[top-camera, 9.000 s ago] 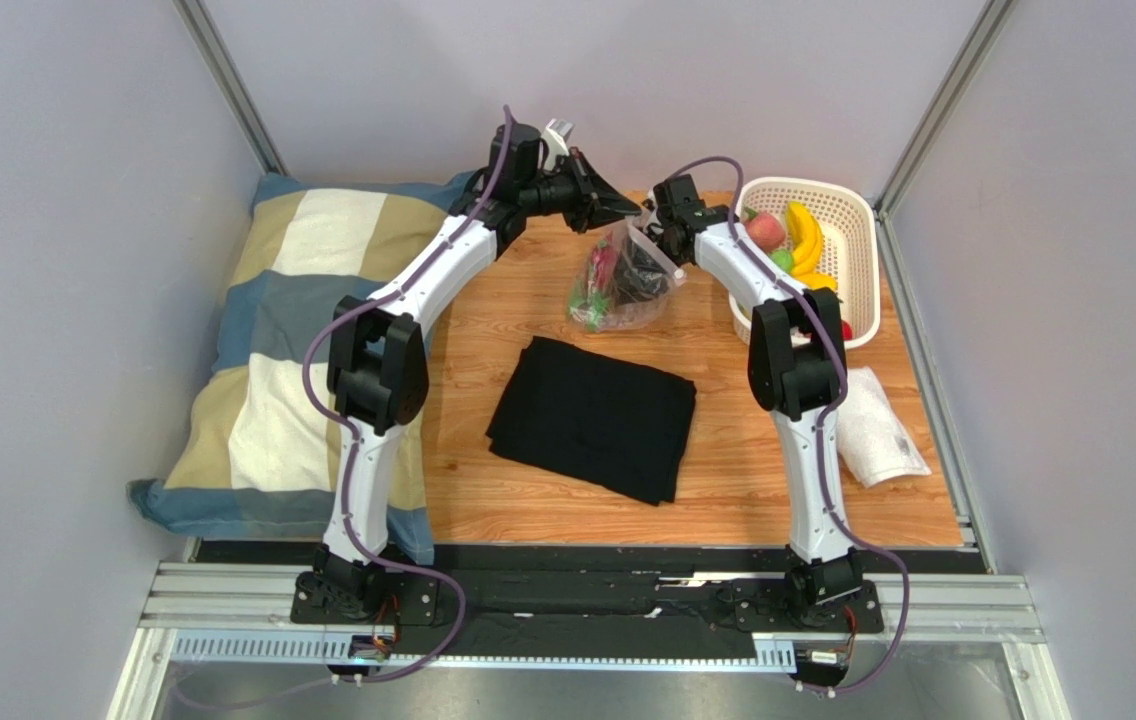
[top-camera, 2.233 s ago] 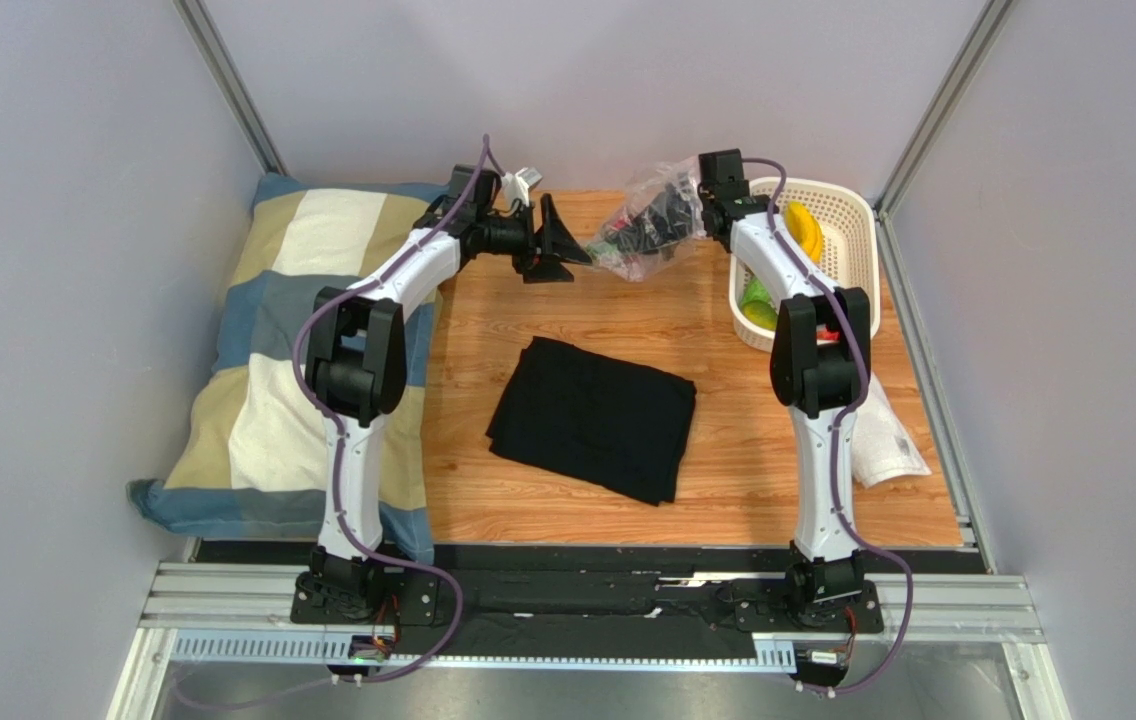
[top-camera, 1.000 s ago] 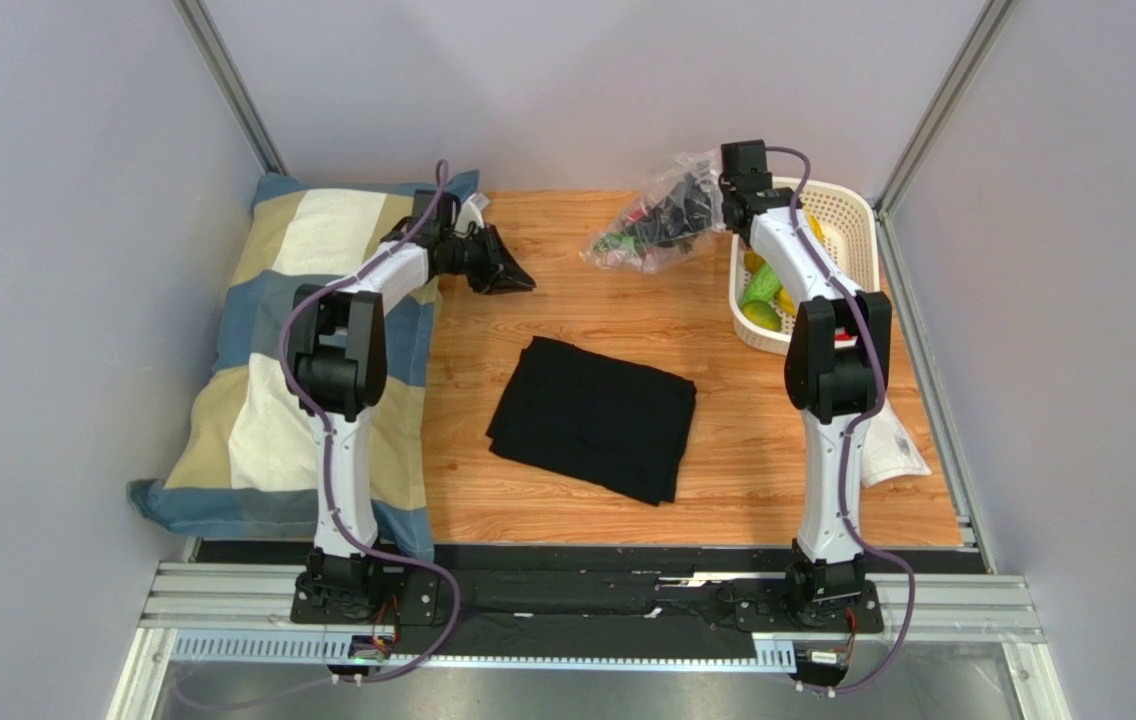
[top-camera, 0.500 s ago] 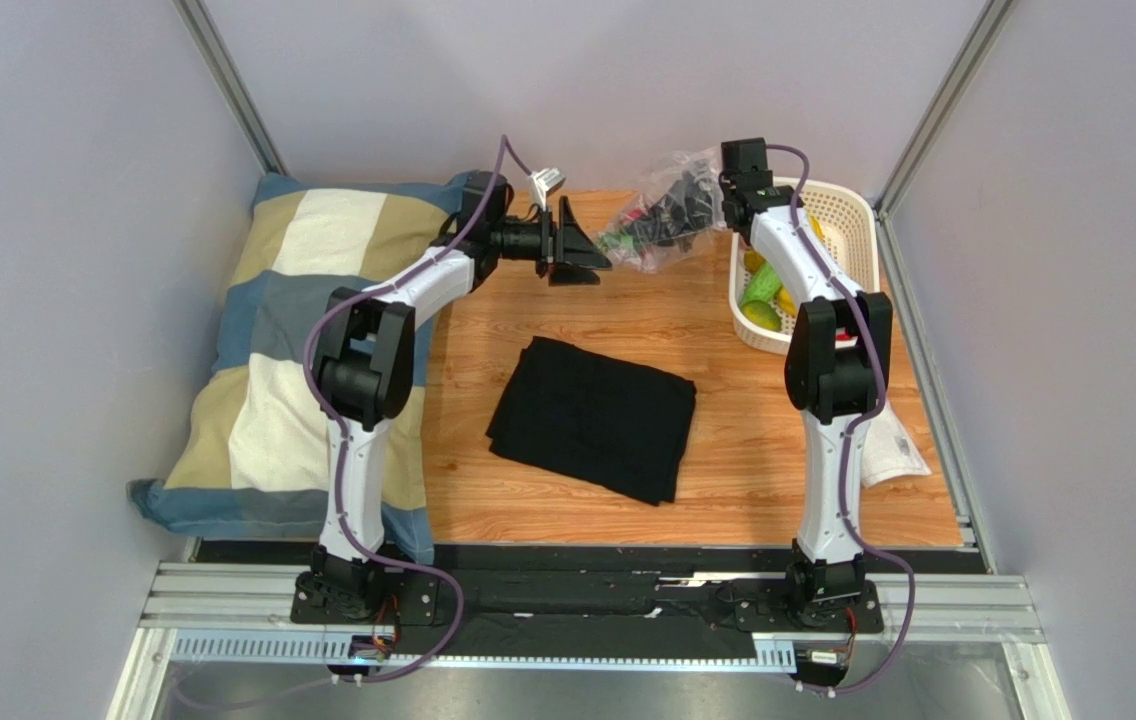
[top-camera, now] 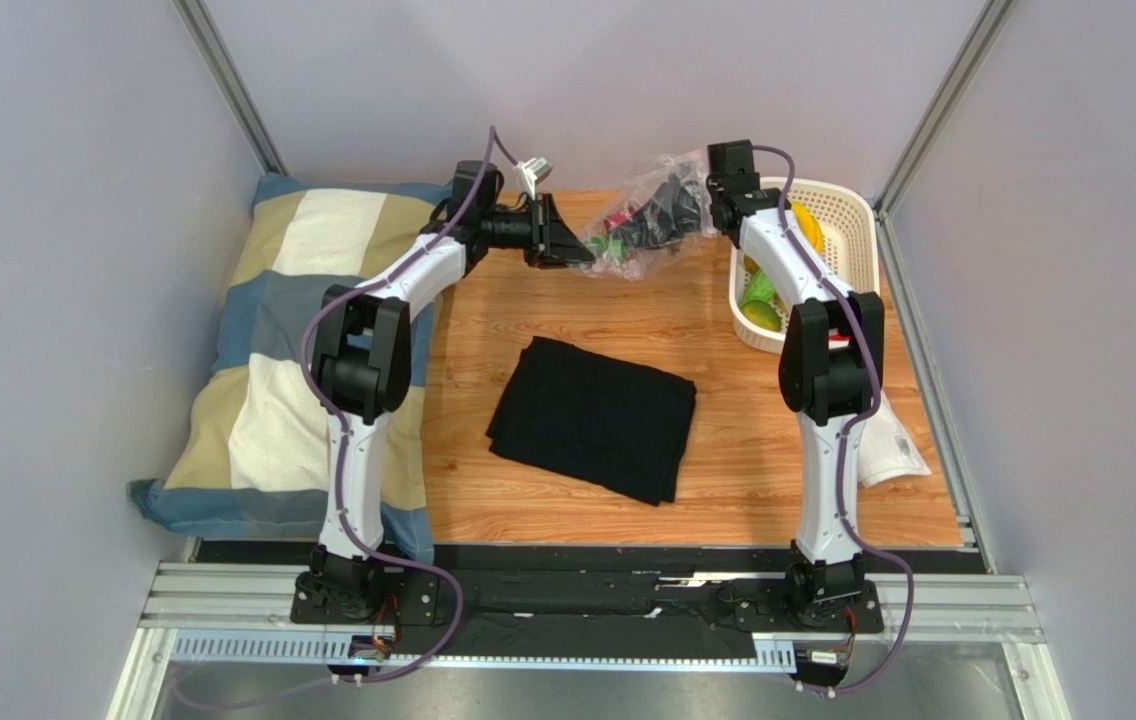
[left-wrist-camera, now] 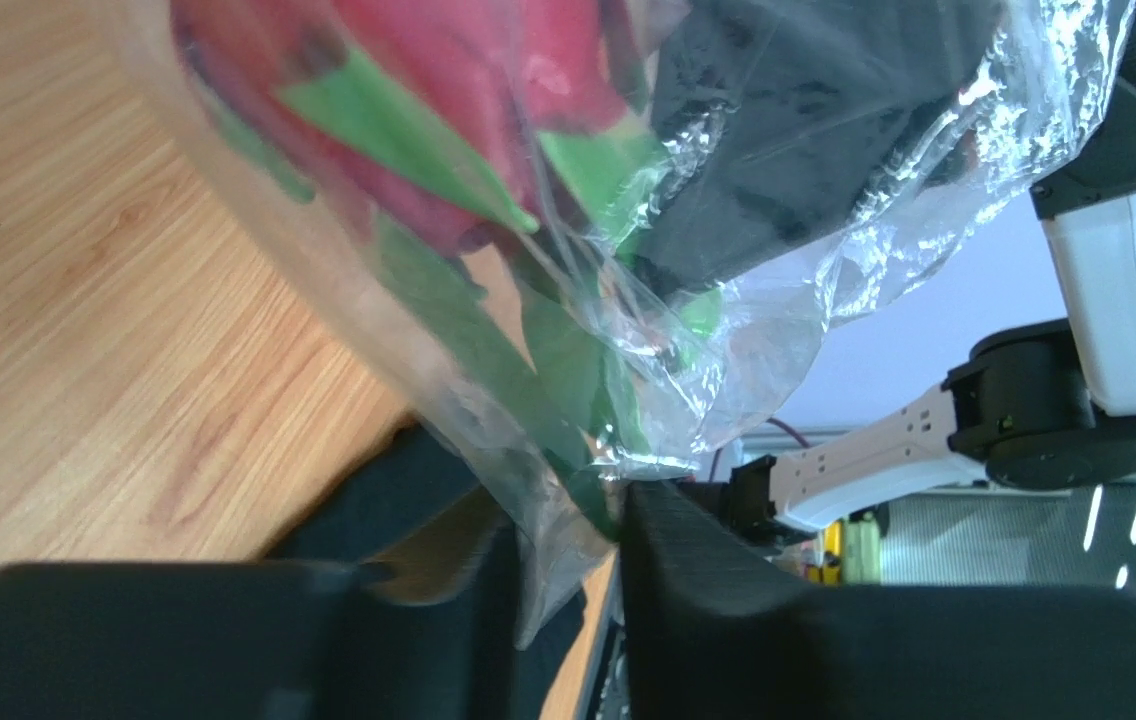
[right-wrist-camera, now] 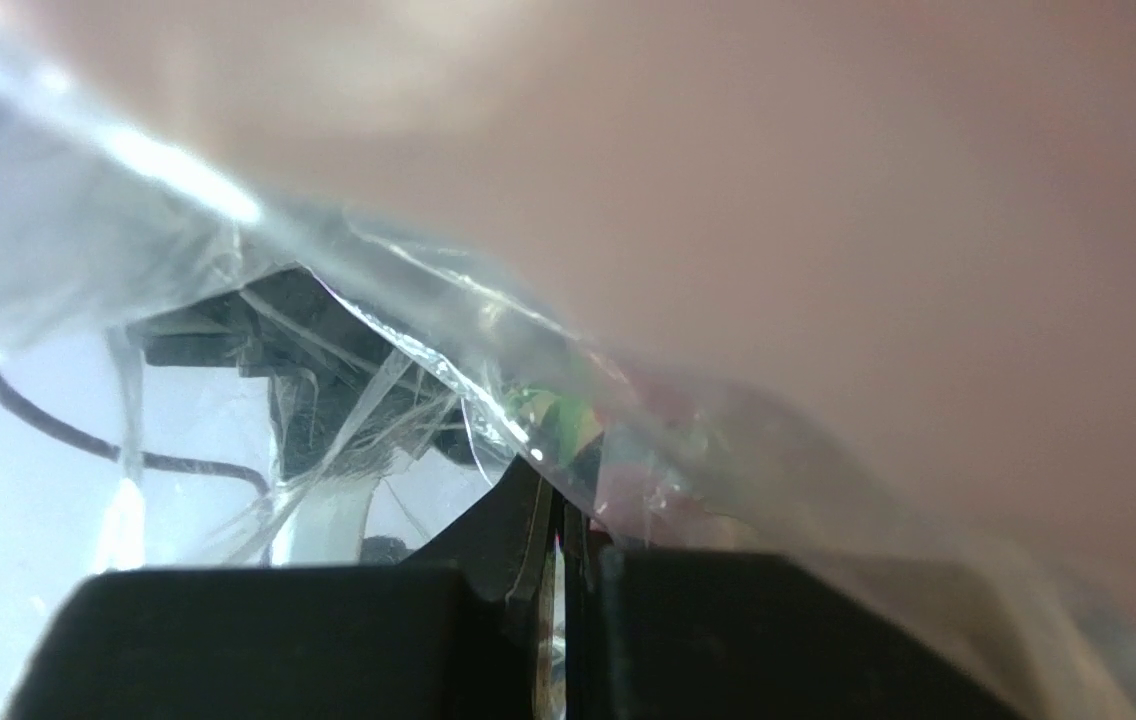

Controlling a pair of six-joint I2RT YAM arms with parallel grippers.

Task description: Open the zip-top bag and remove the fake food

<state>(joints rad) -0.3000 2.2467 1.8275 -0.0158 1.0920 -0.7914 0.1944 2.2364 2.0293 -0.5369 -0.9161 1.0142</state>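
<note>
- Top external view: the zip-top bag point(top-camera: 649, 222) hangs stretched between both grippers over the far part of the worktop point(top-camera: 747, 435), just left of the white basket point(top-camera: 848, 203).
- On its left corner the left gripper point(top-camera: 583, 252) is narrowed; the left wrist view shows plastic between its closing fingers point(left-wrist-camera: 770, 615).
- On its right edge the right gripper point(top-camera: 691, 215) is clamped tight.
- Inside the bag sits the fake food point(left-wrist-camera: 424, 90), red and green.

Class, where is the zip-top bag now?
Top view: the bag hangs above the far end of the table, left of the basket, pinched by the right gripper, one corner inside the left gripper.
</note>
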